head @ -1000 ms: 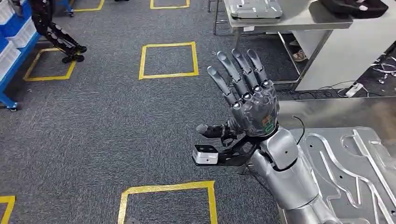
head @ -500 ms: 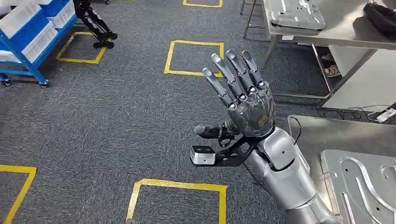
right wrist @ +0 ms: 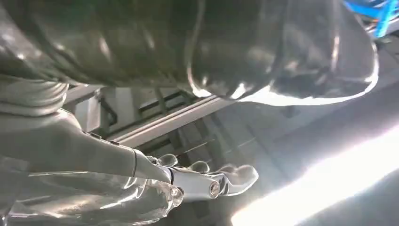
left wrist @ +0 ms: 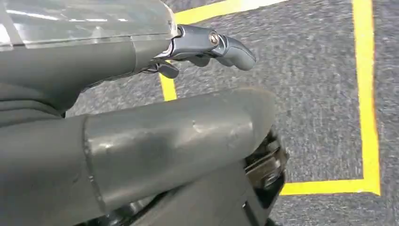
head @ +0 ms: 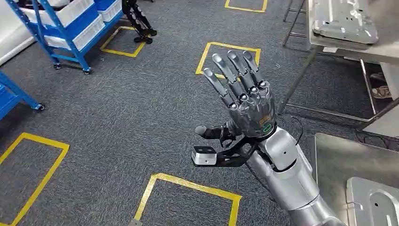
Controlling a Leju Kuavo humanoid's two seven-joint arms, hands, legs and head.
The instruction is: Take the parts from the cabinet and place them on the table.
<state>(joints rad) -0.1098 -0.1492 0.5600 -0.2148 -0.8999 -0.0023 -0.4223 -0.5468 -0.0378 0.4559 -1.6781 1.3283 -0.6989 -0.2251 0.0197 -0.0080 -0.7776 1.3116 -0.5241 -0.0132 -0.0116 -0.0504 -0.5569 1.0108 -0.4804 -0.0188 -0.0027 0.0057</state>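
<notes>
My right hand (head: 244, 101) is raised in the middle of the head view, fingers spread and straight, thumb out to the side, holding nothing. In the right wrist view its fingers (right wrist: 211, 183) are stretched out with nothing in them. My left hand (left wrist: 141, 141) hangs over the carpet, thumb and a dark finger (left wrist: 226, 44) extended and nothing in them. A flat silver metal part (head: 376, 205) lies on the steel table (head: 334, 160) at the lower right. A blue rack (head: 70, 28) with white bins stands at the far left.
A second steel table (head: 390, 49) at the upper right carries another flat metal part (head: 343, 19). Yellow tape squares (head: 188, 188) mark the grey carpet. A black stand (head: 139, 21) sits beside the blue rack. Another blue frame (head: 14, 94) juts in at the left edge.
The whole picture has shifted to the right: the camera has turned left, bringing the blue rack into view. My right hand stays raised and spread.
</notes>
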